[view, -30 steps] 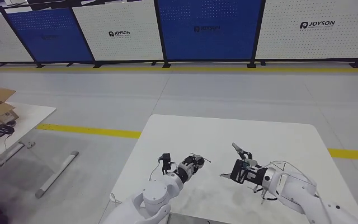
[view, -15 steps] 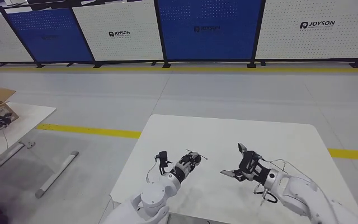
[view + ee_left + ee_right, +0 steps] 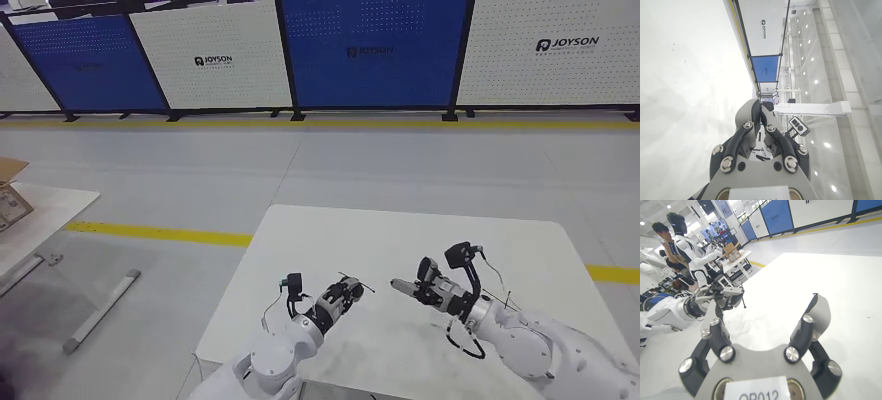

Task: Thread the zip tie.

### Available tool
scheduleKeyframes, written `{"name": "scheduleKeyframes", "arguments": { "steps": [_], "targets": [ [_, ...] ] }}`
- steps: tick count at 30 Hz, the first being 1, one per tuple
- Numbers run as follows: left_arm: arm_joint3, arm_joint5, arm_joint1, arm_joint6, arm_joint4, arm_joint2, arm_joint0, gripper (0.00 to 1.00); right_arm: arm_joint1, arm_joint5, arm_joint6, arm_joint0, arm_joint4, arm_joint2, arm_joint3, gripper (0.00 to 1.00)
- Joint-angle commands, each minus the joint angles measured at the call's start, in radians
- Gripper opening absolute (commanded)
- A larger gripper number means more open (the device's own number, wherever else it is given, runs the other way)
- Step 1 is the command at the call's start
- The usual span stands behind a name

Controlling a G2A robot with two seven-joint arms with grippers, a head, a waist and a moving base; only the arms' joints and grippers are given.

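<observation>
Thin black zip tie point(image 3: 744, 303) pinched between the pressed-together pads of the left claw point(image 3: 759, 107), held well above the near-left part of the white worktop point(image 3: 400, 230), right claw point(image 3: 768, 311) spread wide, empty, near on its right, not touching.

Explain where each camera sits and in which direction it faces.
Top view: high on the robot, looking down and forward at the white table; shows the left gripper and right gripper.
Left wrist view: on the left wrist, looking along its shut gripper over the table toward the partition panels.
Right wrist view: on the right wrist, looking past its open gripper across the table at the left gripper.
Shared: top and right wrist views both show the left gripper pinching the zip tie.
</observation>
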Motion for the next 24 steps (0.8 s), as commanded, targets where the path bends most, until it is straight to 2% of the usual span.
{"name": "scheduleKeyframes", "arguments": {
  "steps": [1, 7, 9, 13, 18, 21, 24],
  "targets": [
    [0.000, 0.000, 0.000, 0.000, 0.000, 0.000, 0.000, 0.00, 0.000, 0.000, -0.001, 0.000, -0.033, 0.000, 0.000, 1.00],
    [0.000, 0.000, 0.000, 0.000, 0.000, 0.000, 0.000, 0.00, 0.000, 0.000, -0.001, 0.000, -0.033, 0.000, 0.000, 1.00],
    [0.000, 0.000, 0.000, 0.000, 0.000, 0.000, 0.000, 0.00, -0.002, 0.000, 0.042, -0.020, 0.035, 0.011, -0.010, 1.00],
    [0.000, 0.000, 0.000, 0.000, 0.000, 0.000, 0.000, 0.00, 0.003, 0.000, 0.221, -0.038, 0.248, 0.075, -0.039, 1.00],
    [0.000, 0.000, 0.000, 0.000, 0.000, 0.000, 0.000, 0.00, 0.011, 0.000, 0.465, -0.101, 0.476, 0.220, -0.024, 1.00],
    [0.000, 0.000, 0.000, 0.000, 0.000, 0.000, 0.000, 0.00, -0.003, 0.000, 0.630, -0.150, 0.583, 0.321, 0.037, 1.00],
    [0.000, 0.000, 0.000, 0.000, 0.000, 0.000, 0.000, 0.00, -0.041, 0.000, 0.788, -0.197, 0.696, 0.408, 0.090, 1.00]
  ]
}}
